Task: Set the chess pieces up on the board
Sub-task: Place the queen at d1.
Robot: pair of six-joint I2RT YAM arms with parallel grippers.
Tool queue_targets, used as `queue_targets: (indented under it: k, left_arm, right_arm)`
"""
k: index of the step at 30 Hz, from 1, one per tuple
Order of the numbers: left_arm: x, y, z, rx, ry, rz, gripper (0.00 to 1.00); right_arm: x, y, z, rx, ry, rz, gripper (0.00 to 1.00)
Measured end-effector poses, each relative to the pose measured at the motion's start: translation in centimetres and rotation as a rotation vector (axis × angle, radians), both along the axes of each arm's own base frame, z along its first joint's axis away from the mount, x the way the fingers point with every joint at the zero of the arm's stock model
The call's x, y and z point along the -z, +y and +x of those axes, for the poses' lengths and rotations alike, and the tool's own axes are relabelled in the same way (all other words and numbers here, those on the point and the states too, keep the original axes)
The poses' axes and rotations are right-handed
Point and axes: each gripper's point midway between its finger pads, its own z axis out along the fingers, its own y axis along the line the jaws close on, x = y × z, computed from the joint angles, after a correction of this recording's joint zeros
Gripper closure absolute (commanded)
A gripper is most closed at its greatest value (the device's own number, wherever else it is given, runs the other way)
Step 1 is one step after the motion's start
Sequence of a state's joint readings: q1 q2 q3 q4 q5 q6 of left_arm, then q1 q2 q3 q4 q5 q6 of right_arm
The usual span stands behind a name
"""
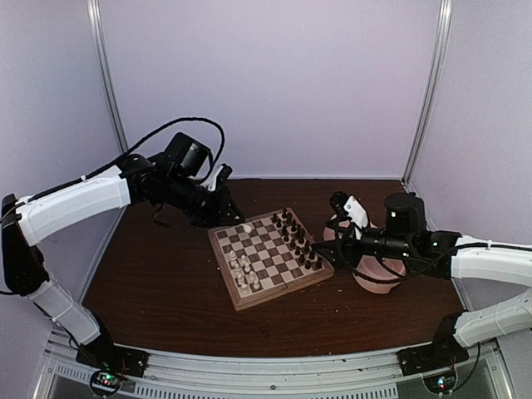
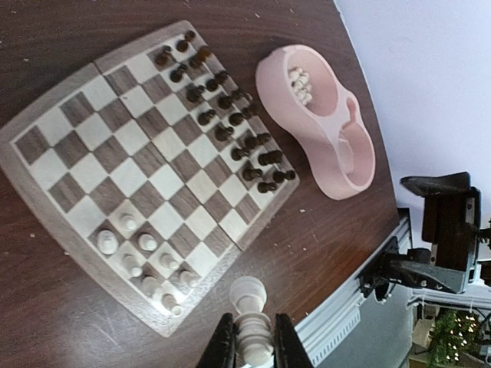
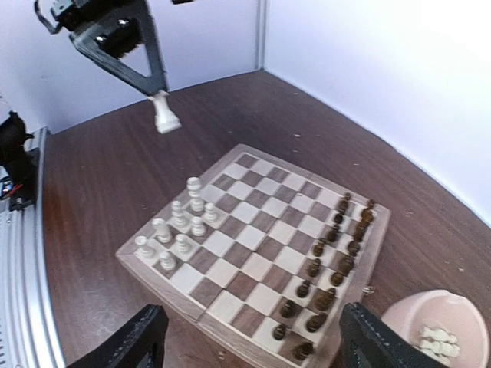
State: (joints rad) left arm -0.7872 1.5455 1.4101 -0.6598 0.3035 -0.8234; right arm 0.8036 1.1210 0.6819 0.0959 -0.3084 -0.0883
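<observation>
**White piece airborne, one end effector loaded, one wide open**

The left end effector (image 2: 253, 331) is pinching one white chess piece (image 2: 249, 295) by its head. Its long axis is close to vertical, tilted a touch, with the broad base pointing down at the desk (image 1: 150, 283). It hangs in the air by the far-left edge of the board (image 1: 270, 249).

The right end effector (image 3: 253, 339) has its fingers spread wide with nothing between them, high over the board's right side.

Head count: one board, set at an angle on the desk. Eight white pieces (image 3: 182, 230) stand bunched at its near-left corner. Roughly sixteen dark pieces (image 3: 330, 253) fill two rows down the right edge, too tight to count surely. One pink double bowl (image 2: 349, 184) sits just beside that edge, with a small heap of white pieces in one well.

The board's middle squares lie open.
</observation>
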Motion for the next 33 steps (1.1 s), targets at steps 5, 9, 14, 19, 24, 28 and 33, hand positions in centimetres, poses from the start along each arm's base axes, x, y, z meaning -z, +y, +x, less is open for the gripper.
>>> queue_targets:
  k: [5,9,14,19,24,28,33]
  left_arm:
    - [0.1,3.9,1.0,-0.077,-0.055,0.093,0.93]
    - [1.3,6.1,1.5,-0.118,-0.063,0.158,0.95]
    - [3.5,8.2,2.1,-0.157,-0.052,0.239,0.96]
    - [4.9,9.0,2.7,-0.174,-0.048,0.292,0.96]
    - [6.4,9.8,2.8,-0.171,-0.038,0.331,0.96]
    - [7.3,10.0,3.0,-0.149,-0.049,0.367,1.00]
    - [9.0,9.5,3.8,-0.103,-0.063,0.409,1.00]
  right_arm:
    - [0.4,-4.3,2.2,0.229,-0.016,0.011,0.05]
    - [1.1,-7.5,3.8,0.429,-0.008,-0.012,0.04]
    - [1.4,-10.4,4.6,0.584,-0.004,-0.042,0.04]
    - [1.9,-12.1,4.8,0.679,0.006,-0.045,0.04]
    - [3.2,-13.0,4.7,0.722,0.028,-0.064,0.05]
    - [4.6,-13.5,4.5,0.736,0.037,-0.095,0.07]
    - [6.5,-14.1,4.1,0.742,0.040,-0.118,0.07]
